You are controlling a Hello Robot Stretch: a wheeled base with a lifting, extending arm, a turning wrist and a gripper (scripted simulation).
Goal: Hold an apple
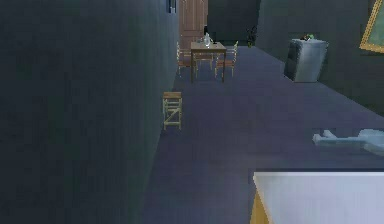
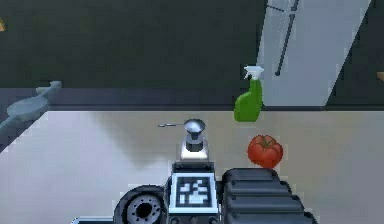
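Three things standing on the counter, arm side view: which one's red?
The round red fruit, rightmost of the three. The spray bottle behind it is green and tall; the small shaker to its left is grey.

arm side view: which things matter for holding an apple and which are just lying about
Job: no apple that I can see.
Lying about: tomato; spray bottle; fridge.

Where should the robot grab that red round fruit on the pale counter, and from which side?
Probably around the widest middle of the red round fruit, coming from the near edge of the pale counter. It is rounded with no handle, and the green plastic spray bottle stands just beyond it, so that side looks clearest.
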